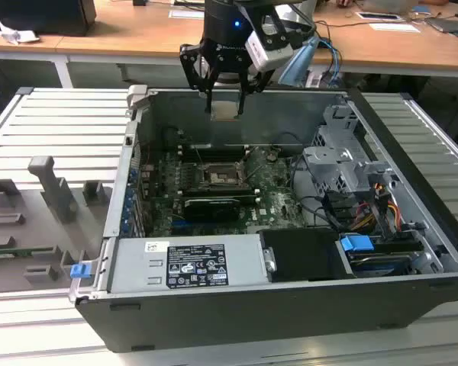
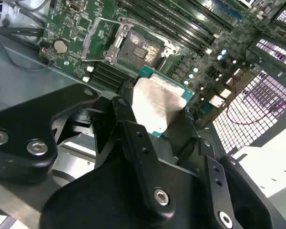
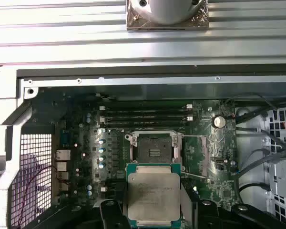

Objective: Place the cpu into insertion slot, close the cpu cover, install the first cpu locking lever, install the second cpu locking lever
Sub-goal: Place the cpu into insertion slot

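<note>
Above the open grey computer case (image 1: pixel 252 313), we see our black claw (image 1: pixel 225 107) pinching the flat square silver-topped cpu (image 3: pixel 153 195).

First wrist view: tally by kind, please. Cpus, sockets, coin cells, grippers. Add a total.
cpu: 1
socket: 1, empty
coin cell: 1
gripper: 1, shut on the cpu
Total: 4

Dull silver-grey metal on cpu (image 3: pixel 153 196)
</note>
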